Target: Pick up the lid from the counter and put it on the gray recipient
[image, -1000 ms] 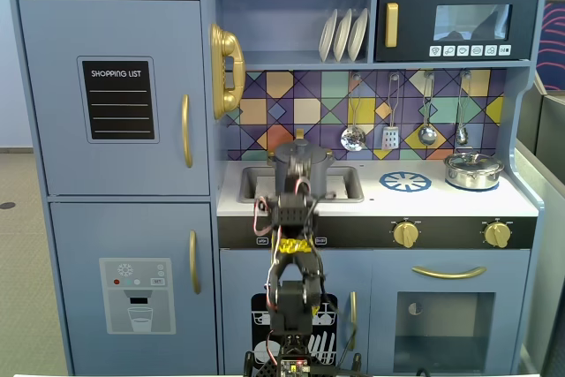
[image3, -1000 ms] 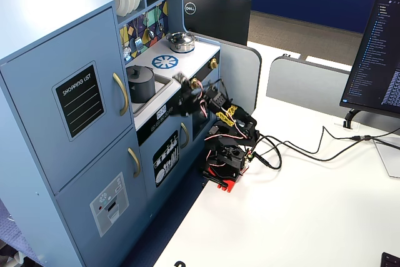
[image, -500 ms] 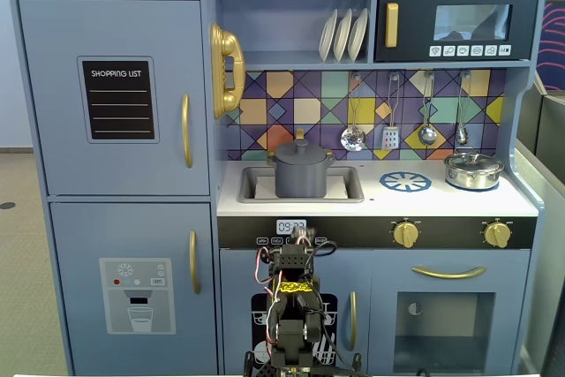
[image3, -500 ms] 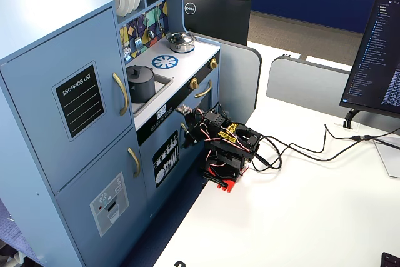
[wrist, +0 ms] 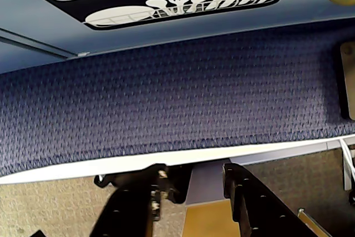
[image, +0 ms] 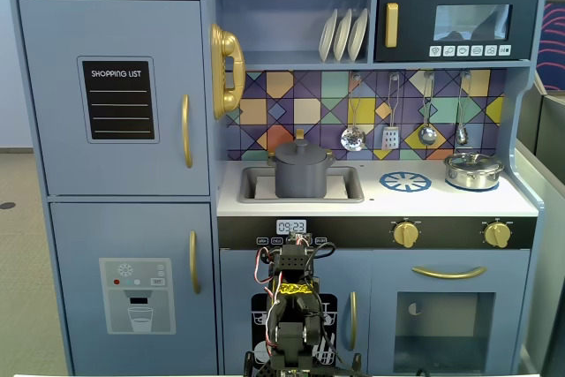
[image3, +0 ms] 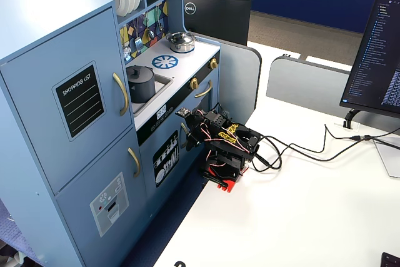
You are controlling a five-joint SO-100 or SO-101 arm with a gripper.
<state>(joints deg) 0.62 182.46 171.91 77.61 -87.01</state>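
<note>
- Gray recipient: matt dark-gray finish, smooth sides, no glare; lid on top with the same dull finish.
- Silver pot: polished metal look, bright reflections.
- Toy kitchen: smooth painted panels, satin pale blue; gold handles glossy.
- Backsplash: flat printed colour pattern, slight sheen.
- Plates: glossy white.
- End effector: matt black plastic, faintly layered surface in the wrist view.
- Floor strip: rough woven blue cloth, carpet-like.
- Surface: smooth white, matt.
- Cables: black, smooth sheathing.
</note>
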